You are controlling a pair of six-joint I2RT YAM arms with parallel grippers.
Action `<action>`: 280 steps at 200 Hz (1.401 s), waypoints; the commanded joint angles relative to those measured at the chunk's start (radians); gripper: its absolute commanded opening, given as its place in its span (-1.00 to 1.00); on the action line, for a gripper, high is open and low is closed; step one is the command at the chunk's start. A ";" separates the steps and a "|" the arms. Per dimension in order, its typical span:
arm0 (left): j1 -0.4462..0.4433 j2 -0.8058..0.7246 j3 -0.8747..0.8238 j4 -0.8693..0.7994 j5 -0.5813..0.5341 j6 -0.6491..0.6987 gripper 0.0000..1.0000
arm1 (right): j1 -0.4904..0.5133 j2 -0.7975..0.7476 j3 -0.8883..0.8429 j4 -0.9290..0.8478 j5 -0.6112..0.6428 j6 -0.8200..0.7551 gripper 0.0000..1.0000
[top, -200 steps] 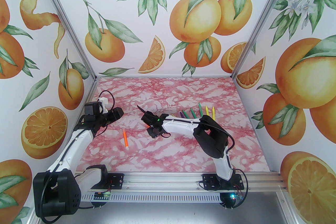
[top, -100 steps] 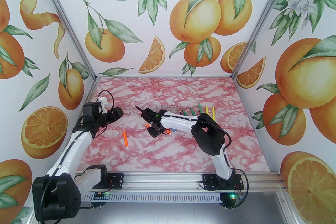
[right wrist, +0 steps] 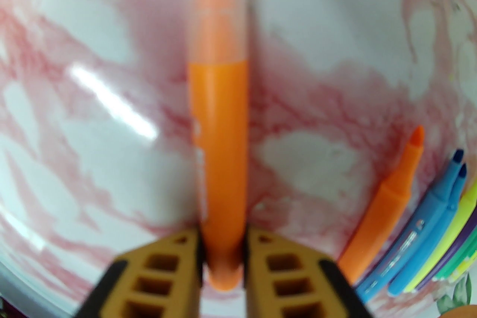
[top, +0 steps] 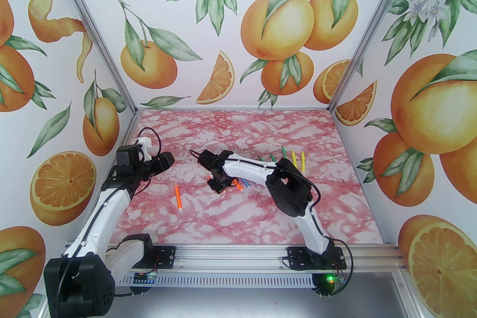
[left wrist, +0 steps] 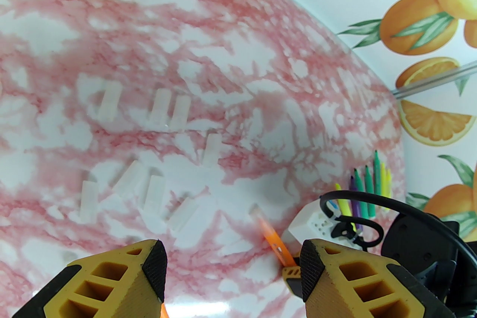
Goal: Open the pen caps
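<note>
My right gripper [right wrist: 223,234] is shut on the back end of an orange pen [right wrist: 220,145], which points away from the wrist over the table. A cloudy translucent pen cap [right wrist: 218,10] covers its tip. In the top view this gripper [top: 218,185] hangs at mid-table. My left gripper [left wrist: 233,264] is open with nothing between its fingers, held above the table at the left [top: 169,161]. It faces the held pen [left wrist: 274,242]. Several loose translucent caps [left wrist: 162,106] lie on the marble table [left wrist: 261,48] ahead of it.
Uncapped orange [right wrist: 395,193] and blue [right wrist: 432,204] pens lie fanned just right of the right gripper, with yellow, purple and green ones beyond. A row of green and yellow pens [top: 294,158] lies behind the right arm. Another orange pen [top: 178,197] lies between the arms.
The right arm has shifted left, uncovering orange and blue pens beside its gripper, which has closed on the orange pen. The left arm has barely moved.
</note>
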 commanded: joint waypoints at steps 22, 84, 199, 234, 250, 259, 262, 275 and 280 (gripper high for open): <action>0.009 -0.023 -0.015 -0.011 0.024 0.006 0.27 | -0.027 0.037 -0.131 0.117 -0.091 0.028 -0.81; 0.008 0.005 -0.052 0.083 0.141 -0.052 0.30 | -0.066 -0.226 -0.355 0.456 -0.265 0.084 -1.00; -0.116 0.153 -0.018 0.252 0.357 -0.177 0.14 | -0.079 -0.421 -0.540 0.769 -0.424 0.114 -1.00; -0.147 0.170 0.000 0.257 0.372 -0.180 0.01 | -0.079 -0.434 -0.546 0.786 -0.437 0.115 -1.00; -0.160 0.186 0.008 0.252 0.376 -0.175 -0.02 | -0.078 -0.445 -0.551 0.797 -0.441 0.117 -1.00; -0.168 0.198 0.009 0.252 0.379 -0.172 -0.02 | -0.079 -0.449 -0.552 0.800 -0.445 0.119 -1.00; -0.170 0.203 0.008 0.254 0.378 -0.172 -0.02 | -0.078 -0.449 -0.551 0.800 -0.446 0.119 -1.00; -0.182 0.219 0.009 0.262 0.376 -0.174 -0.01 | -0.077 -0.451 -0.550 0.801 -0.450 0.119 -1.00; -0.186 0.224 0.009 0.266 0.374 -0.175 0.00 | -0.078 -0.453 -0.550 0.800 -0.451 0.119 -1.00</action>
